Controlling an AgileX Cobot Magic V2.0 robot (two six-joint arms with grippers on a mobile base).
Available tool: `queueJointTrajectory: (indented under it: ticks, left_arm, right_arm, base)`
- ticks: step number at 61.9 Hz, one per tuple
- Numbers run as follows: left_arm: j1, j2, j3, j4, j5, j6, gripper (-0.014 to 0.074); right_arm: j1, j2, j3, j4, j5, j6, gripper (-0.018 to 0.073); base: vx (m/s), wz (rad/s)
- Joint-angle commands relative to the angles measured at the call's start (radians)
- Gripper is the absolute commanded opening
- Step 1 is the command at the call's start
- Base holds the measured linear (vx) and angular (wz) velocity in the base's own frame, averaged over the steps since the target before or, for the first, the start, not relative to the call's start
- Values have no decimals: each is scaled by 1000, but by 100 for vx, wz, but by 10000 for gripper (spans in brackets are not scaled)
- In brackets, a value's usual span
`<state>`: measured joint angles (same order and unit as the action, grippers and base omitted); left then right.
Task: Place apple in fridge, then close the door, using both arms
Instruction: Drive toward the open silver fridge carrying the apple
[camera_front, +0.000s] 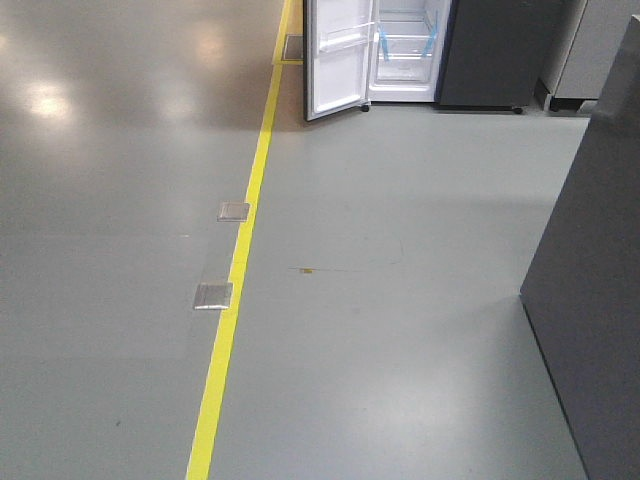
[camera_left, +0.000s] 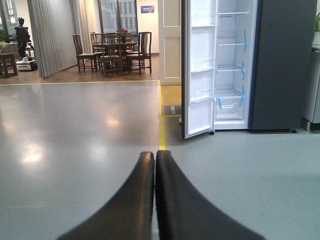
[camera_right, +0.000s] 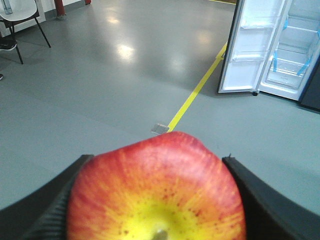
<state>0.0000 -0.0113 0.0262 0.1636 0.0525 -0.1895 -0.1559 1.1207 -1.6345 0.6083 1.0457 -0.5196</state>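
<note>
My right gripper (camera_right: 156, 165) is shut on the apple (camera_right: 160, 185), red with a yellow stem end, which fills the bottom of the right wrist view. My left gripper (camera_left: 154, 156) is shut and empty, its jaws pressed together, pointing across the floor. The fridge (camera_front: 405, 50) stands far ahead with its white interior showing, shelves and blue tape strips visible; it also shows in the left wrist view (camera_left: 232, 70) and the right wrist view (camera_right: 295, 55). Its door (camera_front: 338, 60) stands swung open to the left, white lining and bins facing me, as in the left wrist view (camera_left: 199, 70) and the right wrist view (camera_right: 250, 50).
A yellow floor line (camera_front: 240, 260) runs toward the fridge, with two metal floor plates (camera_front: 213, 295) beside it. A grey unit (camera_front: 600, 280) stands close on the right. A dark grey panel (camera_front: 495, 50) adjoins the fridge. Dining chairs and a table (camera_left: 112, 50) stand far left.
</note>
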Motion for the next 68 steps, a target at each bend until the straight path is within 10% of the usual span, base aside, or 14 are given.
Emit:
queueJointTrajectory:
  ticks: [1, 68]
  left_arm:
    - [0, -15, 28, -9, -68, -10, -6]
    - [0, -15, 28, -9, -68, -10, -6]
  right_arm:
    - [-3, -16, -28, 35, -70, -10, -7]
    - [-3, -16, -28, 35, -70, -10, -7]
  base:
    - [25, 3]
    - [26, -2]
